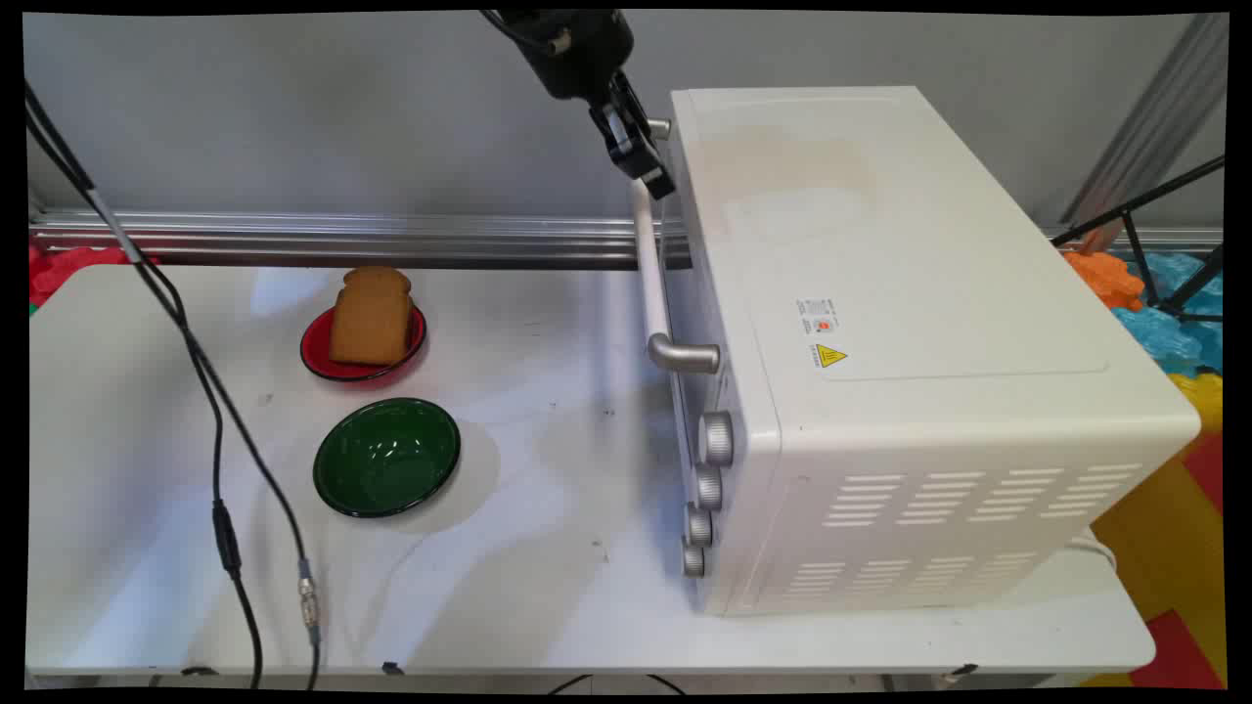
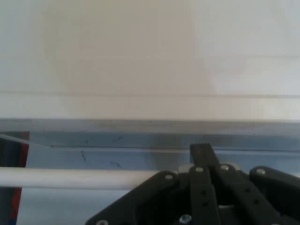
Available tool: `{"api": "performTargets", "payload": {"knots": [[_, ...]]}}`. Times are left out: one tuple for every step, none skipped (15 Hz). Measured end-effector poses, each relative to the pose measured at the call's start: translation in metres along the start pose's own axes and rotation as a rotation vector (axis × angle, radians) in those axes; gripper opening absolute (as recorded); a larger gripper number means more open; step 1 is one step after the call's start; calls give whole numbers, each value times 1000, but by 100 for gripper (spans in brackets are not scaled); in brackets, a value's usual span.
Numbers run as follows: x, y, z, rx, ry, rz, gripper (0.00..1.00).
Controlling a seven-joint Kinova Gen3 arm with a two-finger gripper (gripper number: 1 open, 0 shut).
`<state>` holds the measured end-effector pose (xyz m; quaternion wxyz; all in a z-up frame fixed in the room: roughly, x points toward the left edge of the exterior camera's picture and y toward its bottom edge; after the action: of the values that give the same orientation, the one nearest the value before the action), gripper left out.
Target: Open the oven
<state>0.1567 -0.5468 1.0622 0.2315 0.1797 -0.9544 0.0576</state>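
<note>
A white toaster oven (image 1: pixel 880 293) stands on the right half of the table, its door facing left and closed. Its white bar handle (image 1: pixel 646 264) runs along the door's top edge. My black gripper (image 1: pixel 653 181) comes down from the top of the main view and sits at the handle's far end, shut on the bar. In the hand view the handle (image 2: pixel 70 178) runs in from the left and ends behind the folded linkage, where the gripper (image 2: pixel 206 154) closes over it. The oven's top (image 2: pixel 140 56) fills the view above.
A slice of bread (image 1: pixel 370 318) stands on a red plate (image 1: pixel 313 364) at the middle left. A green plate (image 1: pixel 386 457) lies in front of it. Several knobs (image 1: pixel 714 438) line the oven's near front. Black cables (image 1: pixel 220 460) hang over the table's left side.
</note>
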Motion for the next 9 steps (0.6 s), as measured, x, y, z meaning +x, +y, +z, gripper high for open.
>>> {"api": "performTargets", "payload": {"knots": [[0,-1,3,0,0,4,0],[0,-1,6,0,-1,7,0],[0,-1,9,-1,-1,10,0],[-1,-2,11,-1,-1,12,0],[-1,-2,14,-2,0,16,0],[-1,-2,16,-3,0,18,0],[-1,-3,20,-5,-1,21,0],[-2,-3,23,-6,-1,24,0],[-4,-4,26,-7,-3,30,0]]}}
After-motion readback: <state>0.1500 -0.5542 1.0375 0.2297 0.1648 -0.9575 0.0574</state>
